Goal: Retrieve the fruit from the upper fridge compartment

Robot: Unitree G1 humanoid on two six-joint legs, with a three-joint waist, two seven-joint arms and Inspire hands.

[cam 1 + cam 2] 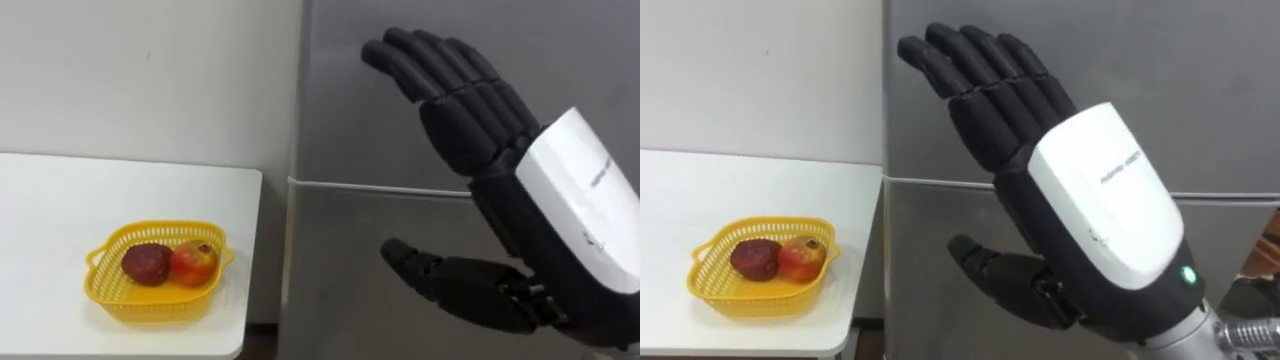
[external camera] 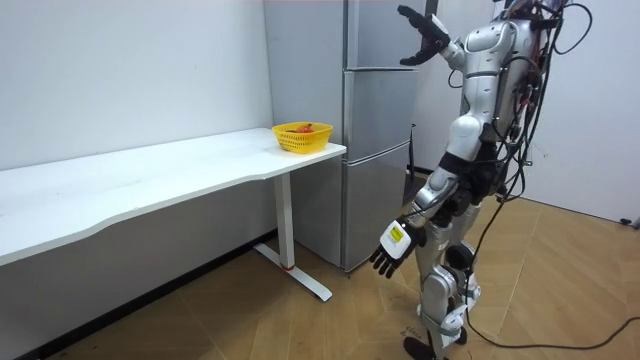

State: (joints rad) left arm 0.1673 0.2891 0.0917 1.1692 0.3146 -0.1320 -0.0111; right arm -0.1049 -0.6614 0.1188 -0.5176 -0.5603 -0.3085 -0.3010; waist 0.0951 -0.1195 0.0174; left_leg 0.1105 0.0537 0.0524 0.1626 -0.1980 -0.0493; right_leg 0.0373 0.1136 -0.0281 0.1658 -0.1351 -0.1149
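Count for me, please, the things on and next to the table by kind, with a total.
Fruit: 2, a dark red fruit and a red-orange fruit, both in the basket.
Basket: 1, the yellow basket.
Table: 1, the white table.
Fridge: 1, the fridge.
Total: 5.

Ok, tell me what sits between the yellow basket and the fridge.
Nothing: the left eye view shows bare white table from the basket to its edge beside the fridge.
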